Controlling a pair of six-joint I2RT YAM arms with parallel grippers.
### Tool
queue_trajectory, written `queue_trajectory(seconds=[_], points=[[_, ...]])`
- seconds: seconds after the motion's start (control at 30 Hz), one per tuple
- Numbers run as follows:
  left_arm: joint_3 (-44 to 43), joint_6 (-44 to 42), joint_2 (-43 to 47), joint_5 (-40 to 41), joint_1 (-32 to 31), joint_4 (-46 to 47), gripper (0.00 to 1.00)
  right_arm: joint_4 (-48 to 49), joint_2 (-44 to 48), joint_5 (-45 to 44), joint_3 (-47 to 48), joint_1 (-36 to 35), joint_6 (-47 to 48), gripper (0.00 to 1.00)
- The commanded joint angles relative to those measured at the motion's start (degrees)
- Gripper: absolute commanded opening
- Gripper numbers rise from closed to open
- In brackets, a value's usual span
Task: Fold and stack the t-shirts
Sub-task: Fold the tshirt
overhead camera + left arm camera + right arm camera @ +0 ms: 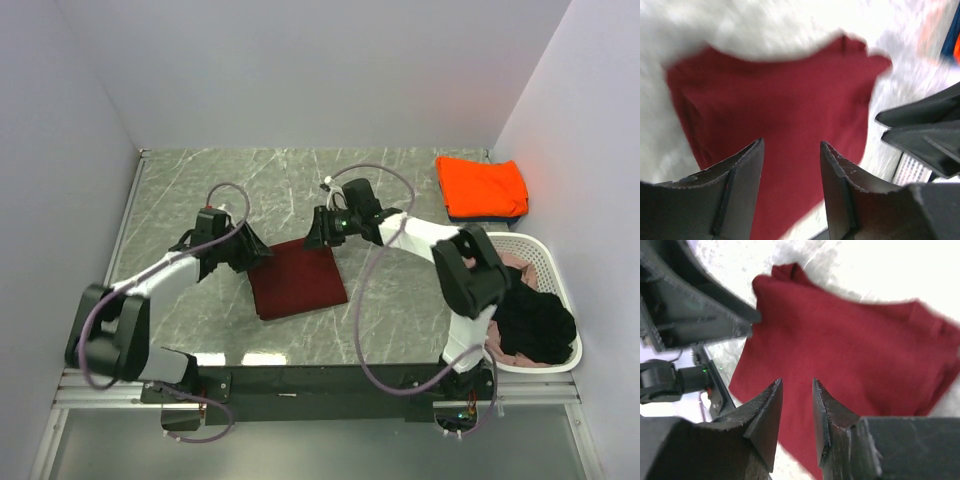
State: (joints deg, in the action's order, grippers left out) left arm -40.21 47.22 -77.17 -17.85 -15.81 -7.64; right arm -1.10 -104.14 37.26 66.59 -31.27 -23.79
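Maroon shirt [298, 279] folded but unstacked; orange shirt [482, 186] piled far right, more waiting in the basket [530, 240]. Left gripper [790, 145] and right gripper [797, 382] hang parted, empty.

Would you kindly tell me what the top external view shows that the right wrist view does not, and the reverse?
Only top external: the orange t-shirt folded at the far right, and the white basket of black cloth. Only right wrist: the right gripper's fingers apart, nothing between. Both: the maroon t-shirt folded flat on the table.
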Motion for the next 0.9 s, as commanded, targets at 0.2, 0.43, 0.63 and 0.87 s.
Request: queue_trajectory(seconds=[0.2, 0.43, 0.63, 0.87], points=[[-5.14, 1.65, -22.99, -8.69, 9.13, 16.25, 0.52, 10.39, -21.1, 11.96, 13.83, 6.65, -10.02, 0.37], [-5.85, 2.17, -28.83, -9.23, 11.77, 17.57, 0.51, 18.86, -23.57, 13.37, 10.23, 11.31, -19.1, 0.37], [-8.83, -0.2, -23.57, -8.17, 12.03, 11.43, 0.53, 21.49, -16.3, 13.37, 5.58, 13.16, -21.38, 0.37], [-10.95, -4.6, -10.66, -5.27, 10.72, 1.49, 0.55, 20.18, -2.84, 12.32, -0.66, 11.93, -21.47, 0.37]])
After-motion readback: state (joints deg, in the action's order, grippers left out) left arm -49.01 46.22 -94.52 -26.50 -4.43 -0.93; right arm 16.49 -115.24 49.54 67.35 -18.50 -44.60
